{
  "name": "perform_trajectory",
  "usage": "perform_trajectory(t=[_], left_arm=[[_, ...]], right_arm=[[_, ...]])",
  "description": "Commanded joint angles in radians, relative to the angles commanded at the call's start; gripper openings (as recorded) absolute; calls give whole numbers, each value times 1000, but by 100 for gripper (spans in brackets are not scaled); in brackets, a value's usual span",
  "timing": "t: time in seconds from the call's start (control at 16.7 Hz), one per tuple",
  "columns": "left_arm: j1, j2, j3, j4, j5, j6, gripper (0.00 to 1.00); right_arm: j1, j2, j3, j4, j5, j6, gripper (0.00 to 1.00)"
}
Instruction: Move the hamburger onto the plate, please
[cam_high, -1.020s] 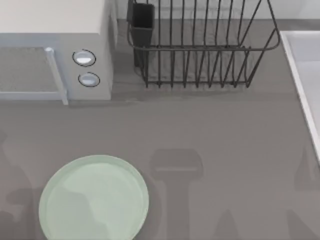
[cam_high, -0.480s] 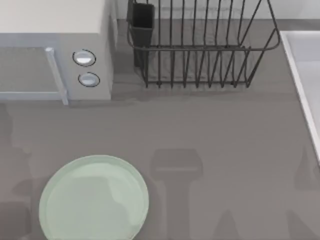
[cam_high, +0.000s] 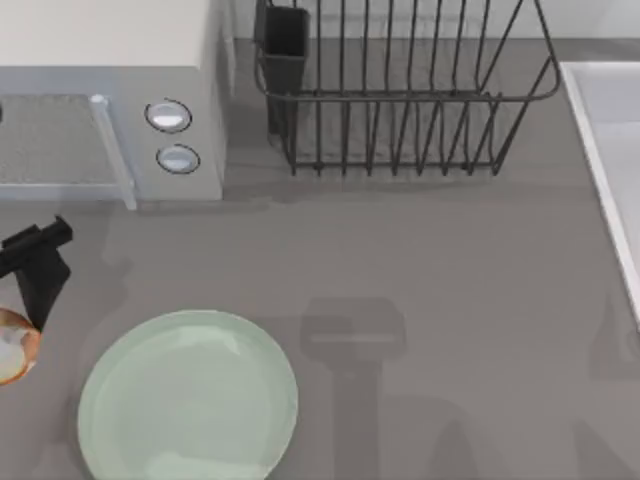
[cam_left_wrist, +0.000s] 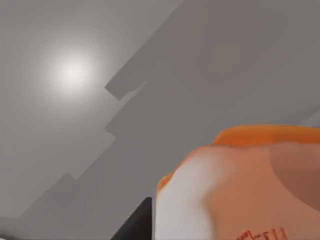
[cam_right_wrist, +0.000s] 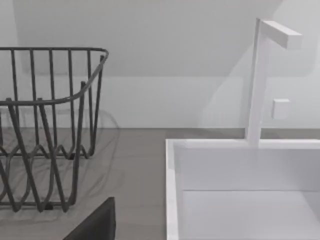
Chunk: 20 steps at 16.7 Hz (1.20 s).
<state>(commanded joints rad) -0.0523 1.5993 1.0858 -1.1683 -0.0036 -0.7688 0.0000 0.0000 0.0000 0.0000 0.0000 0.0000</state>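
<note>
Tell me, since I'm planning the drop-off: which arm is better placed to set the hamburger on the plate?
Left. Its gripper is at the top view's left edge with the hamburger at its tip, just left of the plate.

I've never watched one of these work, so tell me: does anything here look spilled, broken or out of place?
Nothing spilled or broken. The one oddity is the hamburger at the table's left edge, in the left claw beside the plate, not on it. The dish rack and microwave sit upright and orderly.
</note>
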Motion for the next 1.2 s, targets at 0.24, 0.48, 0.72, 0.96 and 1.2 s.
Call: perform_trajectory(t=[0.24,0.48,0.72,0.96,1.2], left_arm=[[-189,44,15,3,-1,-529,0],[-364,59,24,27,-6,-972,0],[-493,40,20,68,-16,-1265,0],[-554,21,12,96,-23,-1389,0],[-557,20,12,97,-24,-1394,0]], right_arm=[[0,0,0,0,0,0,100],[0,0,0,0,0,0,100],[0,0,0,0,0,0,100],[0,0,0,0,0,0,100],[0,0,0,0,0,0,100]])
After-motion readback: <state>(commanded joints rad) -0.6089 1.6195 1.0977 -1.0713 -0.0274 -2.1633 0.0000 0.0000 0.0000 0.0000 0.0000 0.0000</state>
